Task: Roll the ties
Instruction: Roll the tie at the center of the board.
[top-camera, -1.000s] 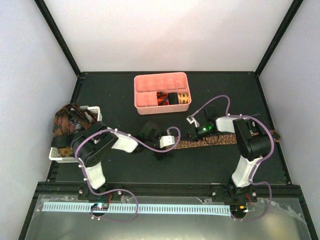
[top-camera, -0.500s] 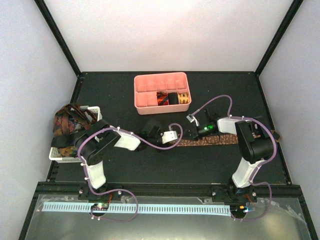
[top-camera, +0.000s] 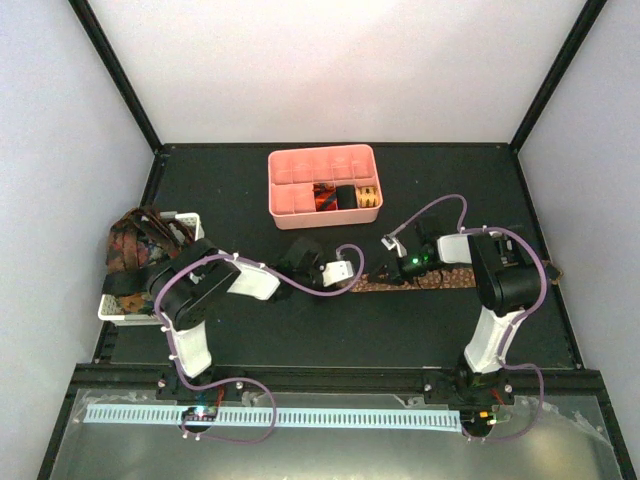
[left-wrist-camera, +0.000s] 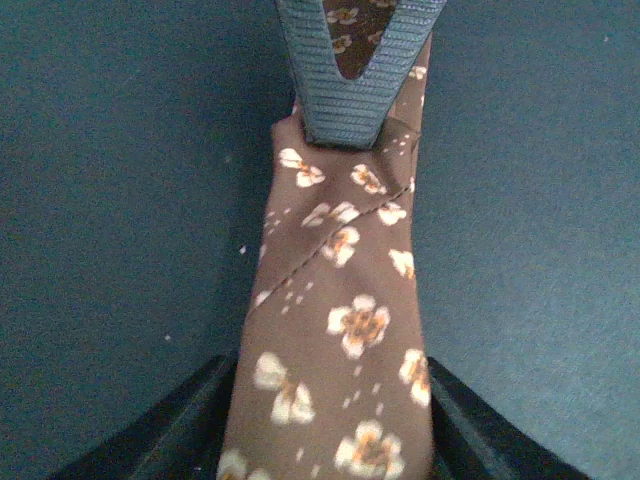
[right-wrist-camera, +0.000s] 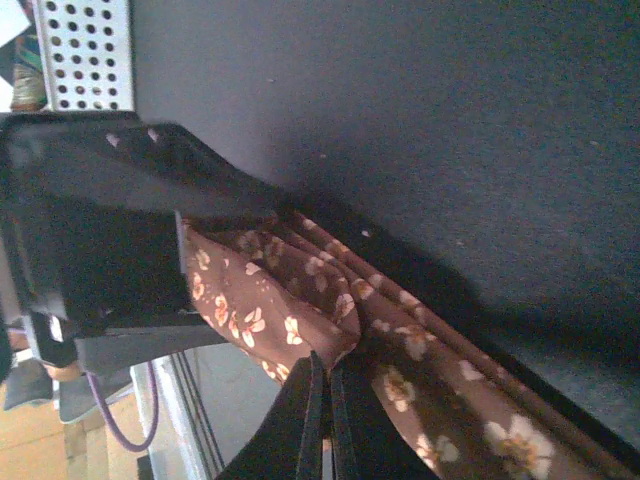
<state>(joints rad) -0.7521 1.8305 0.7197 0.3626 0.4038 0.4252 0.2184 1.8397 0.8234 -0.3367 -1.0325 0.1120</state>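
Rolling looks like the step in hand, and you are at its very start. The brown tie (top-camera: 425, 280) lies flat across the middle of the tabletop (top-camera: 250, 330), running from centre toward the right arm, with no coil formed yet. Your right end effector (left-wrist-camera: 345, 115) is clenched on the fabric, its ribbed pads pinching a small fold. Your left end effector (top-camera: 352, 280) is closed across the tie's width just beside it, its fingers pressing both edges so that the cloth bunches into pleats in the right wrist view.

To do this well, I judge you should flatten those pleats first, since a bunched core is likely to give a lopsided roll. Hold one grip as the anchor and turn the other over it. Keep the long free run straight and lightly taut along the tabletop so each wrap lands square on the last. The two end effectors are very close, so watch for finger contact.

At the back, the pink tray (top-camera: 275, 185) holds three rolled ties in its front row: red-orange (top-camera: 322, 197), black (top-camera: 346, 196) and gold (top-camera: 368, 197). The compartments to their left and the back row look bare. The white basket (top-camera: 192, 219) at the left edge carries a loose heap of ties (top-camera: 135, 242).
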